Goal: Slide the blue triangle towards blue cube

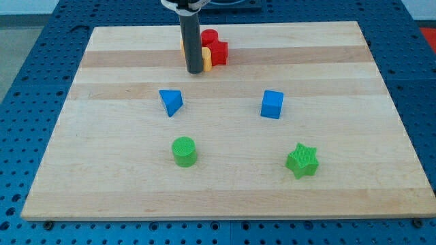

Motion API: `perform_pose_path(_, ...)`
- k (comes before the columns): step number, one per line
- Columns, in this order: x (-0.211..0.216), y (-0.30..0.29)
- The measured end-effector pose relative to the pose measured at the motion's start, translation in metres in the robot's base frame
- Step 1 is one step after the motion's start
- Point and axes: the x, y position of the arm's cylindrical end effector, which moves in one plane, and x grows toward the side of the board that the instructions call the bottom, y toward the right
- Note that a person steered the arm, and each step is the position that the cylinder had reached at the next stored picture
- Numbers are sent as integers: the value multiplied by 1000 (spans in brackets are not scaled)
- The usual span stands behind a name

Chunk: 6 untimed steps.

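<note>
The blue triangle [171, 102] lies left of the board's middle. The blue cube [272, 104] sits to its right, at about the same height in the view, with a wide gap between them. My tip [194, 70] stands on the board above and slightly right of the blue triangle, apart from it. The rod rises from there to the view's top.
A red block [216, 47] and a yellow block [206, 56] sit just behind and right of the rod, partly hidden by it. A green cylinder [184, 151] lies below the triangle. A green star [302, 160] lies below the cube. The wooden board [102, 177] rests on a blue perforated table.
</note>
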Motion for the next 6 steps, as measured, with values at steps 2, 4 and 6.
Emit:
perform_pose_path(2, -2, 0)
perform_pose_path(4, 31, -29)
perform_pose_path(6, 97, -128)
